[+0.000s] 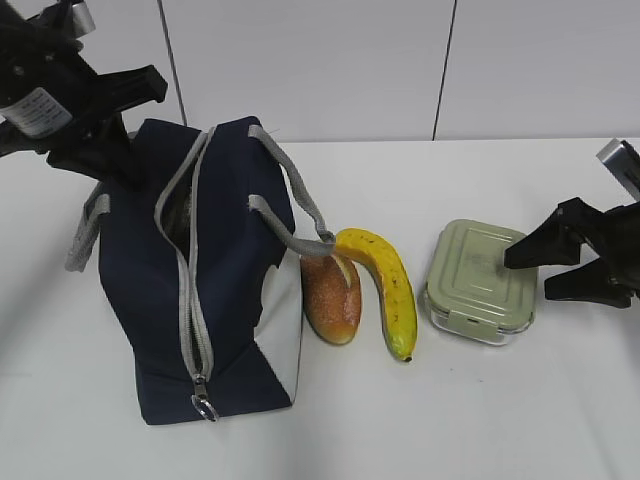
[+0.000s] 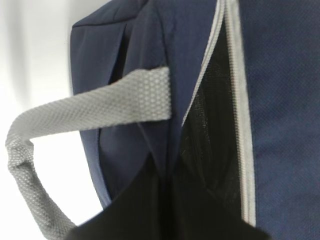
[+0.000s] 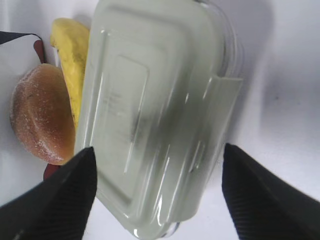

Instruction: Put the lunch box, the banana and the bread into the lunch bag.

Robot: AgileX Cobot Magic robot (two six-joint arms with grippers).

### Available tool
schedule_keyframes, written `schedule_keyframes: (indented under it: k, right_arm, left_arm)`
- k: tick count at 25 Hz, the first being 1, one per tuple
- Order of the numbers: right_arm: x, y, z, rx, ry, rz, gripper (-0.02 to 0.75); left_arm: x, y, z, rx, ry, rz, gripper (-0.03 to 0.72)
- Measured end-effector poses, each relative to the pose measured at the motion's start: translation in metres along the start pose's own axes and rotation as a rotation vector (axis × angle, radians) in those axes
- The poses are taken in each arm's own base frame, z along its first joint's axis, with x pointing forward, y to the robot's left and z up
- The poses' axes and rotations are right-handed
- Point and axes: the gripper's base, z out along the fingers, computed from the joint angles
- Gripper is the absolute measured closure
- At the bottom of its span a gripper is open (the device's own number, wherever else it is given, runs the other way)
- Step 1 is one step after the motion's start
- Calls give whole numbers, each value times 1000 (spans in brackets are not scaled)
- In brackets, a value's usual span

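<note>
A: Where did the small clear rectangular lunch box with the pale sage-green snap-on lid (image 1: 481, 281) sit?

B: On the white bench (image 1: 520, 410), right of centre in the exterior view, apart from the curved yellow banana (image 1: 385, 287) to its left. The oval golden-brown bread roll (image 1: 331, 296) lay left of the banana, against the boxy navy-blue fabric lunch bag (image 1: 190, 290).

A: And the right tool (image 1: 528, 270)?

B: Spread wide, holding nothing, at the box's right edge. In the right wrist view its two dark fingers (image 3: 60, 200) straddled the lid from the lower corners of the frame.

A: So the step was picking up the box?

B: I judged so. To do it well, the fingers should have dropped below the lid onto the clear walls, centred, since the smooth lid looked slippery.

A: The left tool (image 1: 118, 160)?

B: Pinched narrow in the upper left, apparently on the bag's rim beside the grey zipper (image 1: 186, 250); the exact hold was hidden. The opening looked slim, so that edge should have been drawn wider before the box came over.
</note>
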Motion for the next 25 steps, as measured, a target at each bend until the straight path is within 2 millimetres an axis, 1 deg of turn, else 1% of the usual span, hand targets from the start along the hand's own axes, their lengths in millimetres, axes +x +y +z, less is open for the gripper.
schedule_keyframes:
  k: [8,18,25]
  right_arm:
    - [-1,-3,1,24,-15,13,161]
    - [3,-20,22,-27,11,150,154]
    - [-3,-23,33,-107,37,187,153]
  left_arm:
    - [0,0,0,0,0,0,691]
    - [0,1,0,-6,-1,3,691]
    - [0,1,0,-7,-1,4,691]
